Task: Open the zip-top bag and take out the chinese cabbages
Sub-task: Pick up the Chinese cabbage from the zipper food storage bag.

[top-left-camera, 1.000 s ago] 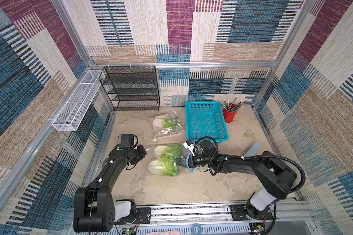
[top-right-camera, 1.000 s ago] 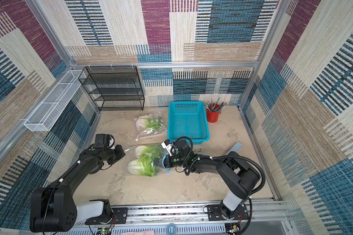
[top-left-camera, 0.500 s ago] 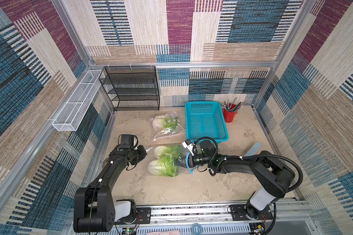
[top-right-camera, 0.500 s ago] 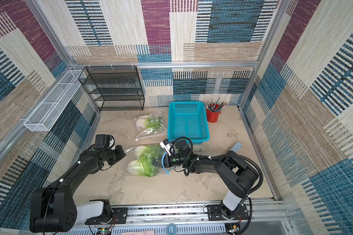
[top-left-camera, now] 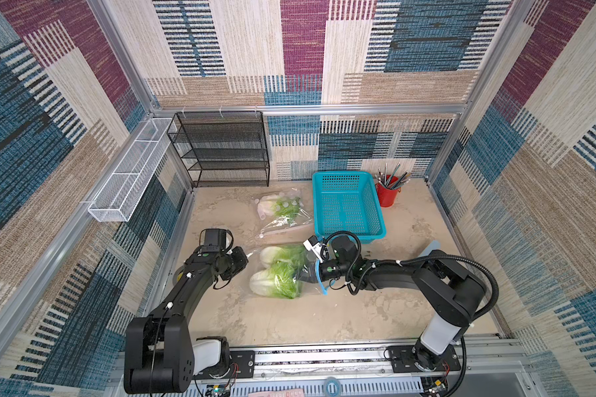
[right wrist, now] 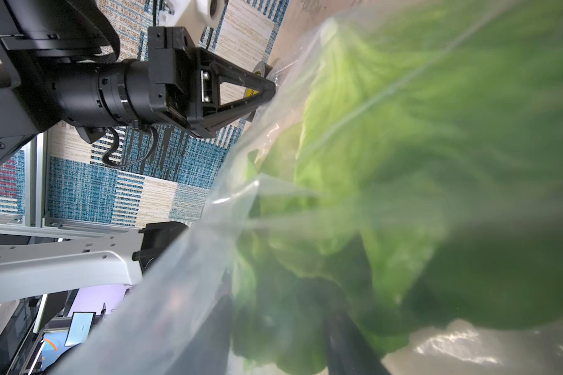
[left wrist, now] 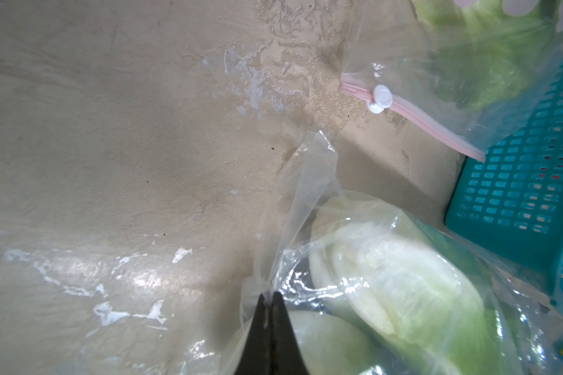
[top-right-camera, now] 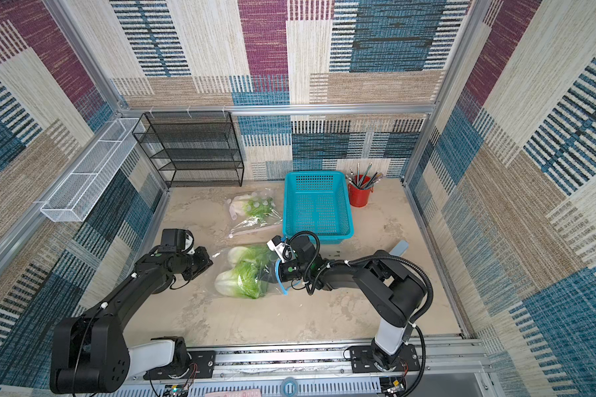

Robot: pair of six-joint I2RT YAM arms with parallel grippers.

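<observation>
1. Two cabbages (top-left-camera: 272, 283), white at the base and crinkled green at the tips, are seen together inside a clear bag (left wrist: 306, 181) at mid-table.
2. A bag corner is pinched by the closed left gripper (left wrist: 268, 300).
3. The right gripper (right wrist: 280, 319) is set in the bag mouth, fingers apart around leaves; a grip cannot be confirmed.
4. The table (top-left-camera: 289, 323) is scuffed beige; the walls (top-left-camera: 303, 51) are patchwork woven.

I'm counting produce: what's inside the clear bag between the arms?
Two chinese cabbages lie side by side in the bag, the right tool pushed in among their green tips. Leaves hide whether it grips one.
</observation>
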